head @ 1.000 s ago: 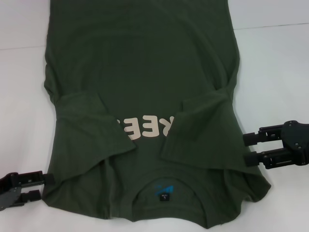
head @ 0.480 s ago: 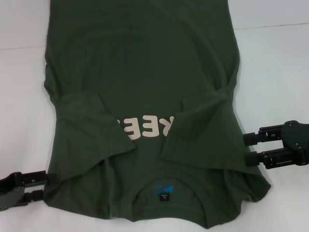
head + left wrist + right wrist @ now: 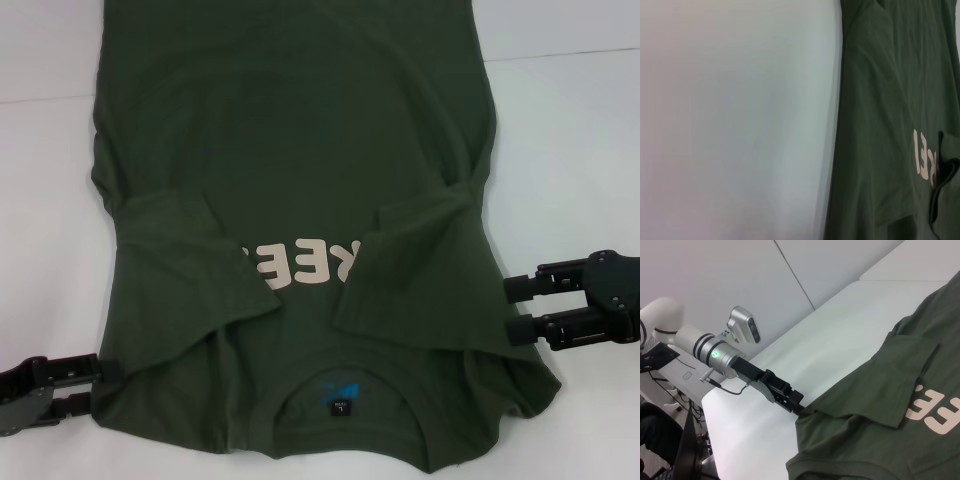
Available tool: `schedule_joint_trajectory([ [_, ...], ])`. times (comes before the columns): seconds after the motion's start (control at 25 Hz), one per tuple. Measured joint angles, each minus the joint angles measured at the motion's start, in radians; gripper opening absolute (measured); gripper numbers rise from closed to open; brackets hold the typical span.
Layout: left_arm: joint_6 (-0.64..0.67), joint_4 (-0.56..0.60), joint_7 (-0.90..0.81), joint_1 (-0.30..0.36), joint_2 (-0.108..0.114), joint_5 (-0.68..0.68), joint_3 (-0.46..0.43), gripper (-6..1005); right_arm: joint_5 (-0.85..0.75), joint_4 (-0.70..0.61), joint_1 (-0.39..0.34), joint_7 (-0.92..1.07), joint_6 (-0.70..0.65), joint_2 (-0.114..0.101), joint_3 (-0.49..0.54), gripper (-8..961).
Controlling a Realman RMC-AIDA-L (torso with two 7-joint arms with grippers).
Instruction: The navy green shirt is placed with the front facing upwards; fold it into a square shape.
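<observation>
barely anything has shifted since the earlier frames: the left tool has crept a touch lower along the shirt's near left corner, while the right tool sits just where it was. the navy green shirt lies flat on the white table, front up, both sleeves already folded in over the "free!" lettering, collar and neck label at 6 o'clock and the hem running away toward 12 o'clock. so the long axis runs 6 to 12, straight away from the robot. the left tool is right at the shoulder corner at about 8 o'clock, its two fingers close together with the cloth edge at their tips; the right wrist view suggests it pinches the fabric there. the right tool hovers at 4 o'clock, fingers apart and holding nothing, touching or just off the shirt's right edge. my read: both shoulder corners need gripping to carry the collar end toward 12 o'clock, and the left arm is further along with that.
</observation>
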Motion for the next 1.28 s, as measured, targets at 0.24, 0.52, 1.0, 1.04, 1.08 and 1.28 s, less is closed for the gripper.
schedule_joint_trajectory([
  [0.24,-0.002,0.000,-0.002,0.000,0.000,0.000,-0.001,763,0.000,0.000,0.001,0.000,0.000,0.002,0.000,763],
  [0.52,-0.006,0.004,-0.004,0.002,0.000,-0.001,-0.006,769,0.000,0.000,0.000,0.000,-0.002,0.002,0.000,762],
  [1.0,-0.007,-0.001,-0.005,-0.001,0.000,-0.001,-0.001,769,0.001,0.000,0.000,0.000,-0.002,0.001,0.000,762],
  [1.04,-0.007,-0.001,-0.005,0.000,0.000,-0.001,-0.001,769,0.002,0.000,0.000,0.000,-0.001,0.002,0.000,762],
  [1.08,-0.006,-0.001,-0.005,0.000,0.000,-0.001,-0.001,770,0.002,0.000,0.000,0.000,-0.001,0.002,0.000,762],
  [1.28,-0.001,-0.001,-0.005,0.003,0.000,-0.001,0.000,768,0.003,0.000,0.003,0.000,-0.001,0.002,0.000,761],
])
